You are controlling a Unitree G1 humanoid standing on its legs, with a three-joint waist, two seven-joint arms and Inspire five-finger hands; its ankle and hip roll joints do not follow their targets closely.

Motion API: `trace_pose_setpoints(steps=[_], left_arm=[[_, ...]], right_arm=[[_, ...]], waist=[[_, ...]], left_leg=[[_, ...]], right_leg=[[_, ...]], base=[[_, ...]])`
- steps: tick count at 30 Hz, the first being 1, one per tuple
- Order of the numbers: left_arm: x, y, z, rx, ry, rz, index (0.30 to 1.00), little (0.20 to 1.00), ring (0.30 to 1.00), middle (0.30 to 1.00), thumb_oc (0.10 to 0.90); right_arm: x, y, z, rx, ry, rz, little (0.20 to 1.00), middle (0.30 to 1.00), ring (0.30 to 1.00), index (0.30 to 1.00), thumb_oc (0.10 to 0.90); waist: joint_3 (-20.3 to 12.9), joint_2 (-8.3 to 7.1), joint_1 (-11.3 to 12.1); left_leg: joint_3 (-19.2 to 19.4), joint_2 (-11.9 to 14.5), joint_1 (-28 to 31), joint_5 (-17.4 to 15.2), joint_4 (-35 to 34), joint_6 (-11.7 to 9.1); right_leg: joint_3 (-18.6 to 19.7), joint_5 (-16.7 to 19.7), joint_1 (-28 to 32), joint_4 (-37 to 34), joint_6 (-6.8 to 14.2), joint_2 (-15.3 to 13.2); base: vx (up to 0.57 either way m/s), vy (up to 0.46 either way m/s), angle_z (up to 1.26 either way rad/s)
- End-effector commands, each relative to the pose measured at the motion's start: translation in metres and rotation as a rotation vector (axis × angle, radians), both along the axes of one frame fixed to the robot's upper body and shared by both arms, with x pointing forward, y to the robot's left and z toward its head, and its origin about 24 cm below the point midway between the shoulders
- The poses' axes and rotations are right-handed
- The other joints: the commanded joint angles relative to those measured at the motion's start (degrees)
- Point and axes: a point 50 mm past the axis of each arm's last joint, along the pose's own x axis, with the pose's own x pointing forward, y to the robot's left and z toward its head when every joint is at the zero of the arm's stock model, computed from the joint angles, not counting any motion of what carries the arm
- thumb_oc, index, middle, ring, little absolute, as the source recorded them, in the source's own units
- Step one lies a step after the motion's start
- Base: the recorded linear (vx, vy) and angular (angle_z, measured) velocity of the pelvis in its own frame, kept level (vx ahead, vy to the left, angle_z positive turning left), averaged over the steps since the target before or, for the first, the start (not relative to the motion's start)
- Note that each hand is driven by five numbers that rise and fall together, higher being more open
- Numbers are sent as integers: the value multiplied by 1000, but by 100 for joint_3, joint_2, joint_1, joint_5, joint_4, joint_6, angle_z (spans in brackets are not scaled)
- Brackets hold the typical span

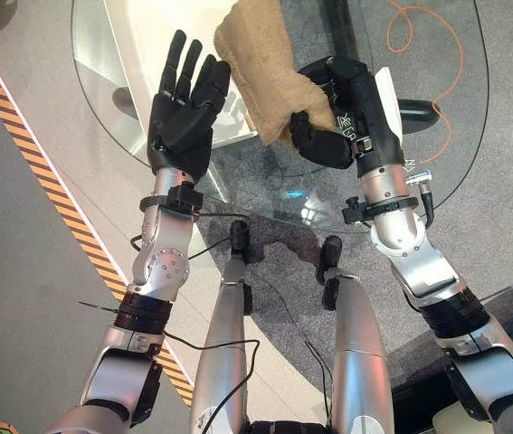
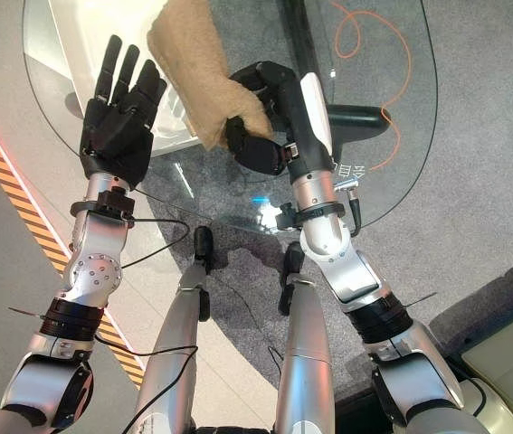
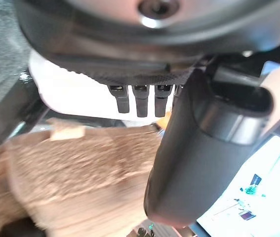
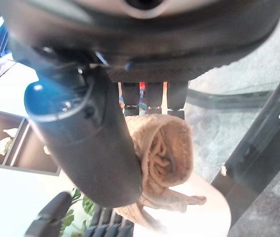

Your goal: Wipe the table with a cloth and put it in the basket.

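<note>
Round glass table (image 1: 455, 136) spans the far side. Tan cloth (image 1: 261, 68) bunched above it, gripped at its near end by right hand (image 1: 324, 136), fingers curled round. Left hand (image 1: 182, 113) just left, fingers spread, holding nothing.

text: none legible | right robot hand (image 1: 328, 140): small white marks on dark casing, too small to make out | dark post (image 4: 273, 143) in right wrist view: fragment of a white mark at frame edge, unreadable | numbers, signs: none
</note>
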Motion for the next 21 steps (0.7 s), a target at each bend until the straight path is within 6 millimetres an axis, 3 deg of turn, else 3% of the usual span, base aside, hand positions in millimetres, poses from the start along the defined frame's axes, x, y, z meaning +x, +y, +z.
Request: trace_pose_setpoints(steps=[1, 21], left_arm=[[-12, -18, 57, 30, -266, -125, 900, 900, 900, 900, 800], [-17, -39, 64, -8, -297, -290, 900, 900, 900, 900, 800]], right_arm=[[-58, 34, 81, 90, -413, 301, 200, 300, 300, 300, 100], [-54, 50, 77, 13, -353, 339, 200, 300, 300, 300, 100]], waist=[[-167, -124, 44], [-167, -127, 50]], left_leg=[[481, -147, 222, -595, 407, 358], [464, -186, 211, -607, 396, 359]], right_leg=[[-89, 582, 400, -906, 192, 119], [-103, 596, 382, -939, 197, 109]], base=[[0, 0, 0], [0, 0, 0]])
